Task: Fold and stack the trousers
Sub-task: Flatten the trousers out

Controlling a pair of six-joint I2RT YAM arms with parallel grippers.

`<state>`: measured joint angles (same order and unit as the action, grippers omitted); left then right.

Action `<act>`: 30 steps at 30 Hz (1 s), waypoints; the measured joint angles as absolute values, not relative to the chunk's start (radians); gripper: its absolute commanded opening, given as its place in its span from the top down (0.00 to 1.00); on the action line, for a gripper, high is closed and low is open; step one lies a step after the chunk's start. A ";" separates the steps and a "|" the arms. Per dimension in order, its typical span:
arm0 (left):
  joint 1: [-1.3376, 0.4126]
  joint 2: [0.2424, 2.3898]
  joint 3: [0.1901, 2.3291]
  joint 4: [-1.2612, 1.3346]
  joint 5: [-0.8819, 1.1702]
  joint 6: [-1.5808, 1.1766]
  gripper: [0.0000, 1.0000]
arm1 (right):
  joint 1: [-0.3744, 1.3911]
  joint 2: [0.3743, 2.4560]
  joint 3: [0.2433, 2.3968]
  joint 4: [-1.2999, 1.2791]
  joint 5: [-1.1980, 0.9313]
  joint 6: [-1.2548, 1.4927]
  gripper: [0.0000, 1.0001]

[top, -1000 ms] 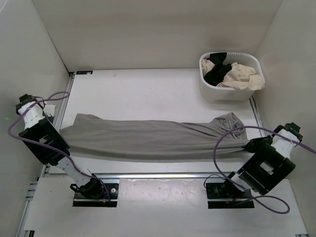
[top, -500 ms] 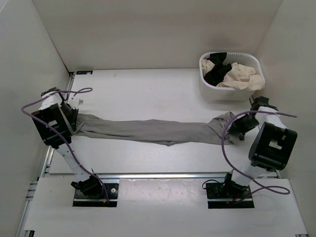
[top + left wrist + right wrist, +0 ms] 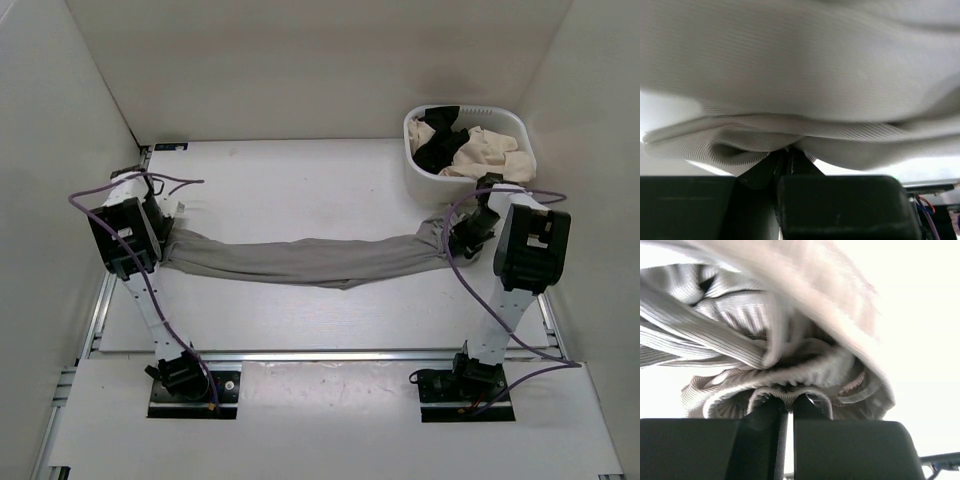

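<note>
The grey trousers (image 3: 300,261) stretch as a narrow, sagging band across the table between my two arms. At their left end my left gripper (image 3: 165,243) is shut on the fabric; in the left wrist view the cloth (image 3: 790,100) is pinched between its fingers (image 3: 787,157). My right gripper (image 3: 452,240) is shut on the right end, where the ribbed waistband (image 3: 790,390) bunches just below the basket. In the right wrist view the gripper (image 3: 789,402) bites a fold of that band.
A white basket (image 3: 466,186) at the back right holds a black garment (image 3: 437,150) and a beige garment (image 3: 487,153). White walls close the left, back and right. Metal rails run along the table's left, right and near edges.
Both arms have swung away from the near edge toward the back, carrying the trouser ends with them. The wide, flat spread of cloth has gathered into a thin band and shifted farther back.
</note>
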<state>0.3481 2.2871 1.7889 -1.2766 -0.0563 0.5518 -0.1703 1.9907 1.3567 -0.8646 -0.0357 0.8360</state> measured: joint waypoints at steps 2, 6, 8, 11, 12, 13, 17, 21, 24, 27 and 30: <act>0.333 2.341 1.891 -1.304 -0.072 0.540 0.86 | -0.168 2.028 1.428 -0.873 0.008 0.848 1.00; 0.318 2.435 2.104 -1.275 -0.063 0.513 0.86 | -0.163 2.070 1.523 -0.850 0.104 0.868 1.00; 0.314 2.470 2.193 -1.193 -0.038 0.500 0.86 | -0.161 2.067 1.529 -0.826 0.138 0.881 1.00; 0.311 2.486 2.244 -1.059 0.014 0.480 0.86 | -0.159 2.037 1.512 -0.791 0.171 0.899 1.00; 0.311 2.480 2.247 -1.034 0.031 0.474 0.86 | -0.159 2.013 1.497 -0.783 0.181 0.905 1.00; 0.312 2.474 2.247 -1.011 0.047 0.467 0.86 | -0.159 1.981 1.480 -0.776 0.189 0.907 1.00; 0.312 2.399 2.232 -0.961 0.091 0.451 0.86 | -0.163 1.816 1.451 -0.778 0.198 0.895 1.00; 0.312 2.254 2.228 -0.938 0.093 0.463 0.86 | -0.196 1.677 1.498 -0.801 0.140 0.854 1.00; 0.315 2.086 2.141 -0.900 0.068 0.490 0.86 | -0.266 1.588 1.481 -0.816 0.049 0.830 1.00; 0.330 1.911 1.983 -0.881 0.040 0.520 0.86 | -0.379 1.448 1.291 -0.814 -0.024 0.822 1.00; 0.384 1.797 1.831 -0.886 0.001 0.555 0.86 | -0.521 1.320 1.082 -0.865 -0.091 0.801 1.00</act>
<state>0.3843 1.7966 1.8305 -0.8864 0.0006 0.5549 -0.5205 1.3205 1.0824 -0.8650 -0.0910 0.8013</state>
